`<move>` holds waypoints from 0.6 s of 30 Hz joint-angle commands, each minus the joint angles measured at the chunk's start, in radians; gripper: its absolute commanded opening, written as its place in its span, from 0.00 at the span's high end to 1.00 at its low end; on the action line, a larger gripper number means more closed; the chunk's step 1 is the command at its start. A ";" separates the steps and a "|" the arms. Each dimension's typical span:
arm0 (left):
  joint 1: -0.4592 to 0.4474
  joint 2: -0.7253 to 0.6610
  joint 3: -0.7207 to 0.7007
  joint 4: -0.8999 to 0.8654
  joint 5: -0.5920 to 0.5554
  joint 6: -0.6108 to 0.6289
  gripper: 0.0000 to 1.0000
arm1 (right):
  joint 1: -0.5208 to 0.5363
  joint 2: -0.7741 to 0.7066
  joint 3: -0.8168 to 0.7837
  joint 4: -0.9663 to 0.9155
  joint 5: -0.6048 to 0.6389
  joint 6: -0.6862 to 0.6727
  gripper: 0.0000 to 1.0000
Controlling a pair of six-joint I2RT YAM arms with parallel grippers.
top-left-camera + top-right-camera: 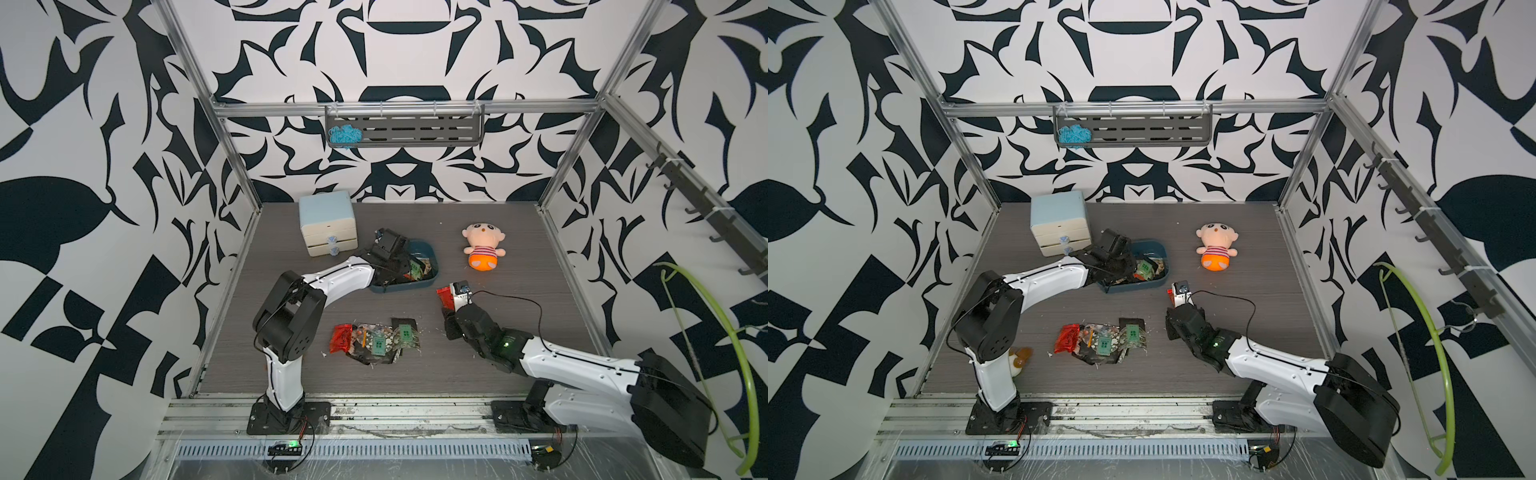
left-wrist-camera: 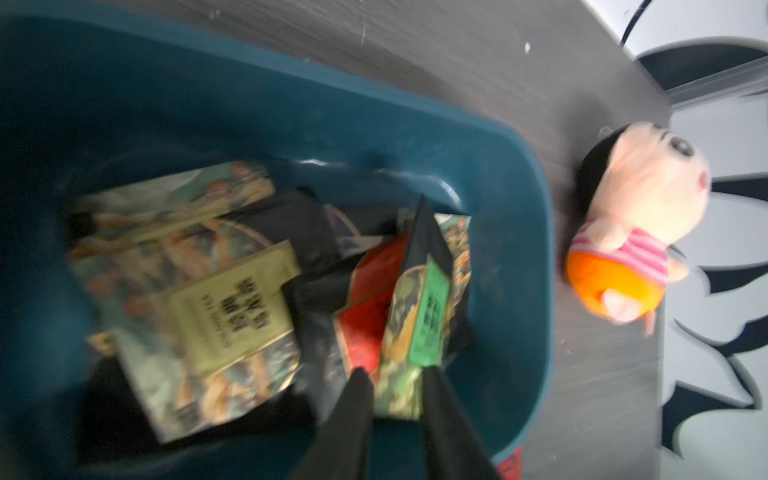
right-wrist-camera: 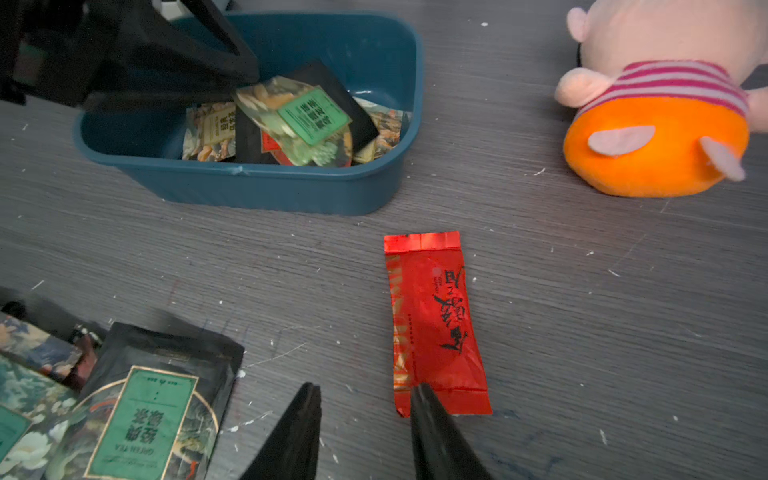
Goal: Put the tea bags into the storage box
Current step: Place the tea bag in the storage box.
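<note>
We judge the job roughly half done. Taking the back wall as twelve o'clock, the storage box [image 1: 432, 258] already holds several tea bags [image 3: 291, 120], heaped toward its three o'clock end. A loose pile [image 1: 376, 341] of perhaps half a dozen lies on the table [image 1: 519, 332] at about six o'clock from the box. One red sachet [image 3: 436, 324] lies apart, at two o'clock from that pile and close to the box's near right corner. All of these are left to move.

The left arm rises from its base at the front edge, elbow high, and its forearm reaches toward two o'clock into the box. The left gripper [image 2: 395, 374] is inside the box with its jaws parted. A green-labelled sachet [image 2: 419, 316] stands tilted between the tips, and we judge it released rather than pinched, though blur hides any contact.

The right arm stretches low from the five o'clock corner toward ten o'clock, wrist pitched down. The right gripper [image 3: 365, 399] has its jaws apart, holding nothing. One tip overlaps the near end of the red sachet, the likely next pick.
</note>
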 commanded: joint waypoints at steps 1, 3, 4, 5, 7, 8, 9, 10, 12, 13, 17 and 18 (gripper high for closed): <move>0.004 -0.118 -0.045 -0.072 -0.046 0.018 0.53 | 0.001 0.025 0.050 0.033 -0.061 -0.024 0.59; -0.001 -0.181 -0.084 -0.101 -0.064 0.019 0.45 | 0.000 0.046 0.064 0.034 -0.106 -0.037 0.59; -0.006 -0.213 -0.114 -0.105 -0.067 0.018 0.42 | 0.001 0.060 0.070 0.033 -0.124 -0.039 0.59; -0.013 -0.251 -0.145 -0.104 -0.062 0.015 0.40 | 0.000 0.076 0.076 0.035 -0.145 -0.042 0.59; -0.032 -0.312 -0.201 -0.110 -0.046 0.015 0.38 | 0.002 0.108 0.095 0.033 -0.183 -0.045 0.60; -0.049 -0.342 -0.229 -0.118 -0.045 0.010 0.38 | 0.002 0.126 0.107 0.029 -0.220 -0.048 0.61; -0.063 -0.368 -0.254 -0.125 -0.048 0.003 0.37 | 0.002 0.141 0.119 0.025 -0.245 -0.049 0.62; -0.082 -0.392 -0.281 -0.131 -0.048 -0.004 0.36 | 0.002 0.159 0.128 0.023 -0.264 -0.051 0.63; -0.117 -0.443 -0.329 -0.139 -0.049 -0.026 0.36 | 0.004 0.185 0.143 0.018 -0.289 -0.047 0.64; -0.138 -0.468 -0.358 -0.133 -0.053 -0.043 0.35 | 0.003 0.197 0.151 0.012 -0.301 -0.046 0.65; -0.196 -0.529 -0.473 -0.071 -0.007 -0.097 0.35 | 0.010 0.222 0.163 0.010 -0.335 -0.046 0.66; -0.211 -0.536 -0.496 -0.055 -0.004 -0.109 0.36 | 0.012 0.226 0.164 0.009 -0.340 -0.045 0.67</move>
